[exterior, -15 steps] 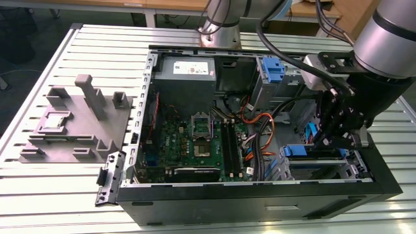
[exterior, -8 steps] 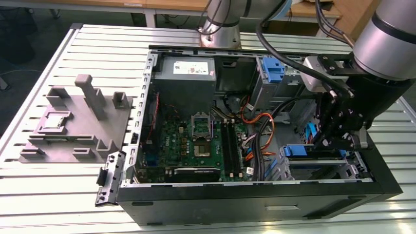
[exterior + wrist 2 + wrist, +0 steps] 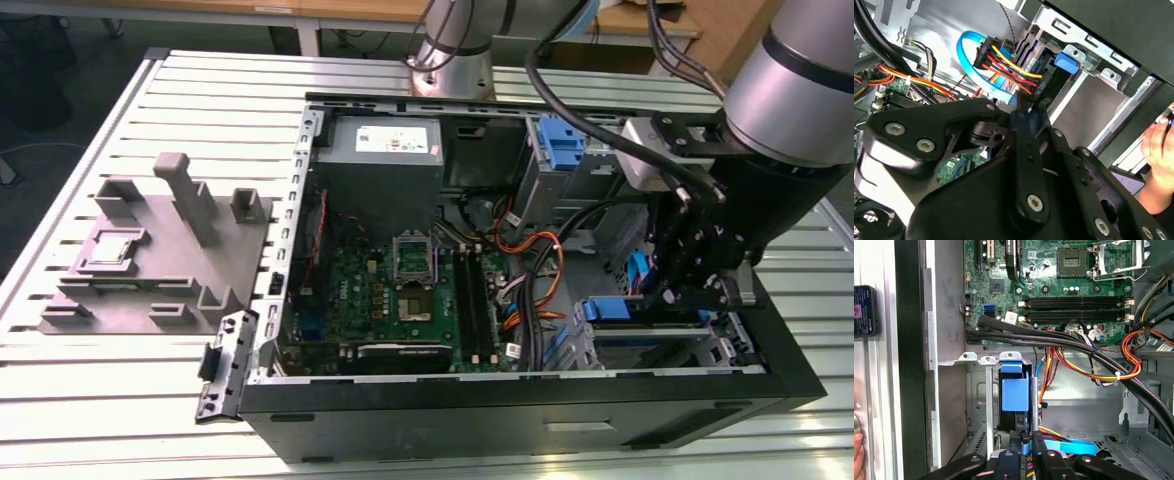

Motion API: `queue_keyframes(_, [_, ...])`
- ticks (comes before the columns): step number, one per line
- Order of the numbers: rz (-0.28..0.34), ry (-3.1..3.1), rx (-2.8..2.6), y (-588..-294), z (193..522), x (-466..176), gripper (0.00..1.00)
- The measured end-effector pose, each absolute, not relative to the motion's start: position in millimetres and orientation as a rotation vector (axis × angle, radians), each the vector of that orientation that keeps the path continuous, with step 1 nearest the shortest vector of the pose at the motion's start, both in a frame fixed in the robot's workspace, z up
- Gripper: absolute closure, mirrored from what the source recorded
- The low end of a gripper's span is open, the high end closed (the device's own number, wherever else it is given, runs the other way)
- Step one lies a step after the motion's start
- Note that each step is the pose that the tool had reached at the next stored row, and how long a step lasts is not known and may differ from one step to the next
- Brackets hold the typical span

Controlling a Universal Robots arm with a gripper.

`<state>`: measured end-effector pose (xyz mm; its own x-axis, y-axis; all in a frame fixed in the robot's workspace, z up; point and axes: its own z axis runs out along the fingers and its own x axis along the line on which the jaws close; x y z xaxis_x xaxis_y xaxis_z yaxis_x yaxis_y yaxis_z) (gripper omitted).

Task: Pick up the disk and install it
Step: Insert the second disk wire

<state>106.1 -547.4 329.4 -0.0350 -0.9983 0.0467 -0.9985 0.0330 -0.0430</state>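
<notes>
Gripper (image 3: 694,290) is reaching into the open computer case (image 3: 534,420) at 4 o'clock in the exterior view; fingers (image 3: 1026,442) are pinching the blue-framed disk (image 3: 1015,392), standing edgewise in the drive bay (image 3: 986,360) beside the motherboard (image 3: 1054,280).

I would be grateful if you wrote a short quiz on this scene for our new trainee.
1. True or false: the computer case lies open, with its motherboard in view.
2. In the exterior view, where is the grey fixture?
A. on the table, to the exterior view's left of the case
B. inside the case
C. on top of the arm
3. Fill in: in the first wrist view, the plastic piece nearest the hand is coloured ____.

Key: 1 true; 2 A; 3 blue.
</notes>
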Motion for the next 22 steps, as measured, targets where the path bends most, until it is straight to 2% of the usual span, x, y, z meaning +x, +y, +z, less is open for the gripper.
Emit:
queue_keyframes(15, [0.090,-2.258,2.182,-547,344,106,0.76])
queue_keyframes(16, [0.090,-2.258,2.182,-547,344,106,0.78])
queue_keyframes(17, [0.090,-2.258,2.182,-547,344,106,0.84])
queue_keyframes(18, [0.090,-2.258,2.182,-547,344,106,0.84])
queue_keyframes(19, [0.090,-2.258,2.182,-547,344,106,0.90])
queue_keyframes(22, [0.090,-2.258,2.182,-547,344,106,0.90])
